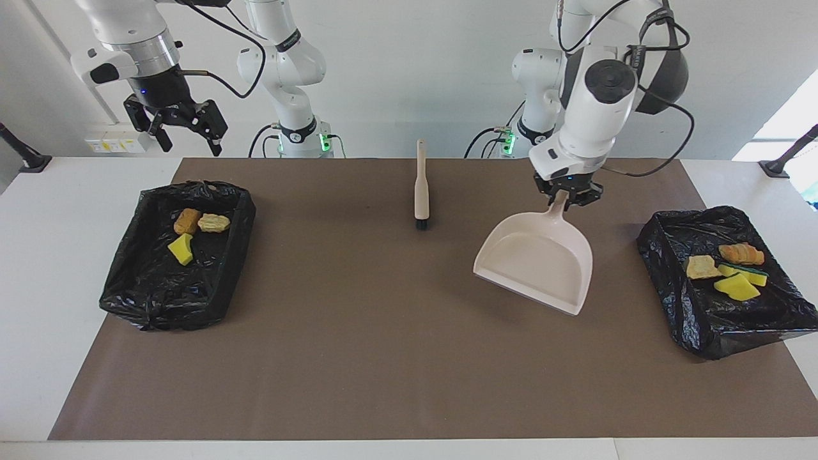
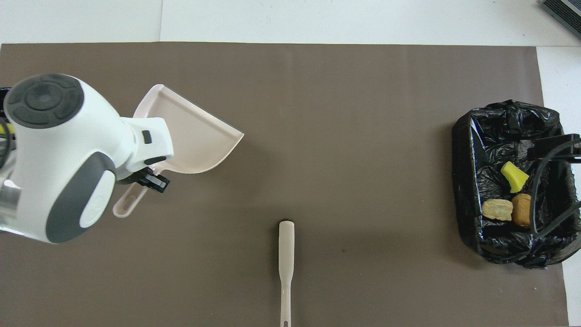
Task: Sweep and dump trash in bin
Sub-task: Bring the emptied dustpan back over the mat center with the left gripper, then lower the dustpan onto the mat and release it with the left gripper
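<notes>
Left gripper clamped on beige dustpan handle, pan mouth toward seven o'clock in the facing view; right gripper fingers apart, waiting above black-lined bin.

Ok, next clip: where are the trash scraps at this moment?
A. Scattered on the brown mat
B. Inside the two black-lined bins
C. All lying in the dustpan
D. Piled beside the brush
B. Three scraps lie in the bin at the right arm's end and four scraps in the bin at the left arm's end; the dustpan, held by the left gripper, is empty.
</notes>
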Controlling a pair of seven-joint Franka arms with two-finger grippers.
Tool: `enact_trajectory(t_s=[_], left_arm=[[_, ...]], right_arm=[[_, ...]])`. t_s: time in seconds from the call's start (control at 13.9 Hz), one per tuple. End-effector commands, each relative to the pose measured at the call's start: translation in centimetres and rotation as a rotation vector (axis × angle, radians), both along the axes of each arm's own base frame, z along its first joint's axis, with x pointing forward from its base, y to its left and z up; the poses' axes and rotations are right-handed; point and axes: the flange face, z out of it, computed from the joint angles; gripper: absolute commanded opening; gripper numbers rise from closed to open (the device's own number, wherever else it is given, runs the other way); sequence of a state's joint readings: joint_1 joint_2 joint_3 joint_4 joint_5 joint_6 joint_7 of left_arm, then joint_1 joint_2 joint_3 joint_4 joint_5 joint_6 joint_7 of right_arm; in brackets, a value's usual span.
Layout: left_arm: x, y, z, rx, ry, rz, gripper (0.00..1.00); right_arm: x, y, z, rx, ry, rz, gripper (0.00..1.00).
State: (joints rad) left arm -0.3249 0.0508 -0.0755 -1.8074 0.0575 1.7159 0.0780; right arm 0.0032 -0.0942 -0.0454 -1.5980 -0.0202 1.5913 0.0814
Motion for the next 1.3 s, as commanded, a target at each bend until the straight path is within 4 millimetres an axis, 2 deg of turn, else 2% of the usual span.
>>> enact_trajectory(t_s=[0.0,0.07,0.22,0.36,0.51,0.72,0.87,1.01,1.15,1.23], left_arm=[[-0.4,-5.5,-3.1,-0.063,-0.011,0.176,0.0],[-0.4,-7.4,-4.0,-0.083,-0.026,0.217,0.0],[0.7,-9.5,-5.5,-0.154,-0.028,0.341,0.0],[2.4,-11.4,-5.6,-0.186,-0.038,0.442,0.0],[3.7,-13.2,-6.1,-0.182,-0.044,0.472,0.0],[4.1,-16.2,-6.4,-0.193,-0.046,0.455,0.0],[4.6,-16.5,-7.8,-0.177,-0.059,0.457,0.0],[5.1,-17.1,-8.8,-0.168,-0.06,0.454,0.0],[4.0,-20.2,-11.7,-0.148,-0.084,0.459,0.0],[4.0,-20.2,-11.9,-0.137,-0.093,0.456,0.0]], right_arm=[[0.1,0.9,-0.2,0.019,-0.016,0.019,1.0],[0.1,1.0,-0.2,0.017,-0.017,0.019,1.0],[0.0,0.5,-0.3,0.018,-0.008,0.01,1.0],[-0.1,0.2,-0.2,0.018,-0.007,0.007,1.0],[-0.1,0.0,-0.3,0.018,-0.005,0.004,1.0],[-0.1,0.4,-0.4,0.021,-0.004,0.007,1.0],[0.2,-0.1,-0.8,0.022,0.004,-0.001,1.0],[0.2,0.3,-0.8,0.023,0.002,0.007,1.0],[0.1,0.1,-0.8,0.023,0.004,0.002,1.0],[0.1,0.1,-0.8,0.024,0.004,0.002,1.0]])
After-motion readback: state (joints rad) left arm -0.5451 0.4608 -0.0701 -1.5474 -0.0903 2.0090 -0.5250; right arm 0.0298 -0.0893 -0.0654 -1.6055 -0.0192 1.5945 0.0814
